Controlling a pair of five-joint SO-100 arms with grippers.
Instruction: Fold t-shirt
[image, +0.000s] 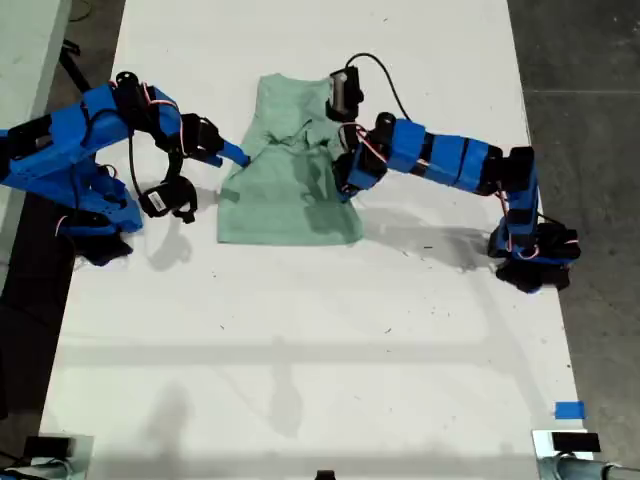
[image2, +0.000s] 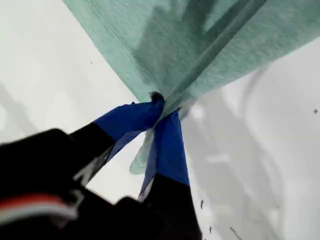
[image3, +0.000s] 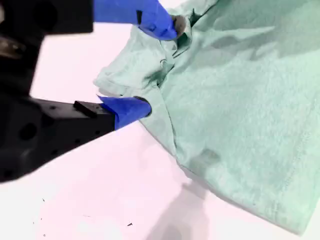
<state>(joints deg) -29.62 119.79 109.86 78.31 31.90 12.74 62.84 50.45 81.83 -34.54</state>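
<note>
The t-shirt (image: 285, 175) lies on the white table (image: 300, 340) in the upper middle of the exterior view, between the 2 arms. My first gripper (image2: 159, 107) is clenched on a fold of its cloth. My second gripper (image3: 157, 65) has its jaws apart around a bunched edge of the t-shirt, both tips touching the cloth.

One t-shirt (image: 288, 170); two blue arms; one table (image: 300, 340); one blue tape piece (image: 568, 410).
</note>
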